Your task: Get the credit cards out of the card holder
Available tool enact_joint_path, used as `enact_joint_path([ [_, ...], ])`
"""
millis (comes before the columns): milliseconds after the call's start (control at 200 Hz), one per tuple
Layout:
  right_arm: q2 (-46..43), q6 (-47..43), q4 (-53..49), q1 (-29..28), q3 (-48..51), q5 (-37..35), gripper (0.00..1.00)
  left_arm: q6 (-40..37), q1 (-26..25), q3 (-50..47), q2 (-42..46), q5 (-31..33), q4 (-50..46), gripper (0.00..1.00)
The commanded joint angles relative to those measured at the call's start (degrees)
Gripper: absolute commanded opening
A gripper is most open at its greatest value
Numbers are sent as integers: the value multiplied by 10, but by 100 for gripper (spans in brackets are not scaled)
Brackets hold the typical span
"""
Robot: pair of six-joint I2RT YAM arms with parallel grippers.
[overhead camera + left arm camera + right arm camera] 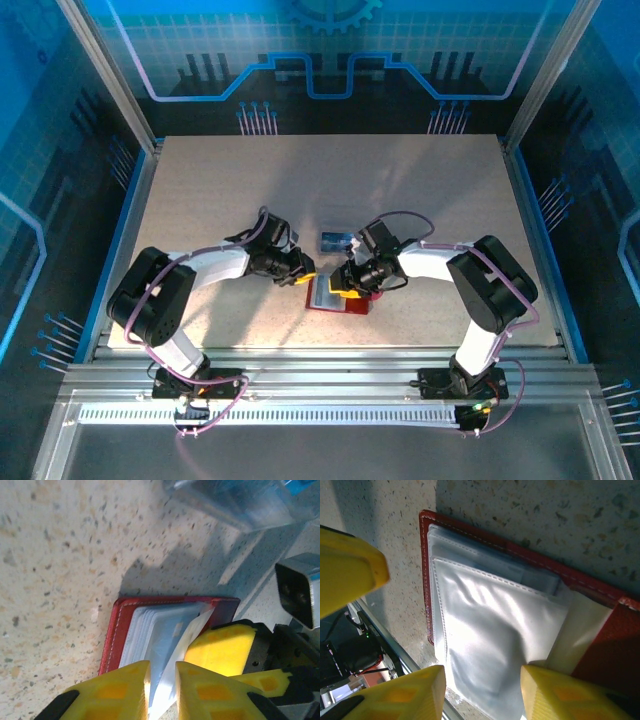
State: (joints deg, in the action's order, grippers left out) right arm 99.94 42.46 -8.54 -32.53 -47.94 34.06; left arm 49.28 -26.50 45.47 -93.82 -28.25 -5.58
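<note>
**Card holder spread open at lower centre, flanked by both grippers**

Card holder (340, 303): laid leaves-apart on the speckled table (200, 200), just below centre of the top view. Red cover down, clear sleeves (495, 630) up, pockets toward the fingers.

At left, left gripper (162, 669): set low along the sleeve edges, yellow jaws nearly together, with a pale sleeve in the slit between them. Pinched or merely straddled, cannot tell. Probably placed so to tease one layer off the stack.

Right of that, right gripper (346, 282): parked over the holder's right half, jaws spread with the sleeves between them, clamped on nothing visible. Likely there as a weight, to stop the wallet sliding or folding shut.

Beside its right finger in the right wrist view, a cream strip jutting from the sleeves toward the red leaf. Perhaps one card partway out.

Credit cards (336, 240): blue ones, seemingly, already in the clear tray (260, 515), just above the holder in the top view.

Edges and room, same order:
- **Left:** bare table, wide and free, good for a sideways draw.
- **Centre:** two sets of yellow fingers nearly touching over the wallet, little slack between them.
- **Above centre:** tray close by, so only a short carry needed, but crowding any forward sweep.
- **Below centre:** holder near the table's front rim and the metal rail (320, 362), scant margin there.
- **Right:** open table again beyond the right arm.
</note>
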Motion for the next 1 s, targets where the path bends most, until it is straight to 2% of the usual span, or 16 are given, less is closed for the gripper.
enact_joint_path([
  [0, -7, -1, -10, 7, 12, 0, 45, 33, -10, -23, 0, -34, 49, 24],
  [185, -6, -1, -10, 8, 11, 0, 45, 50, -18, -35, -11, -52, 82, 23],
  [996, -16, 8, -1, 7, 11, 9, 45, 69, -44, -18, -53, -62, 100, 20],
])
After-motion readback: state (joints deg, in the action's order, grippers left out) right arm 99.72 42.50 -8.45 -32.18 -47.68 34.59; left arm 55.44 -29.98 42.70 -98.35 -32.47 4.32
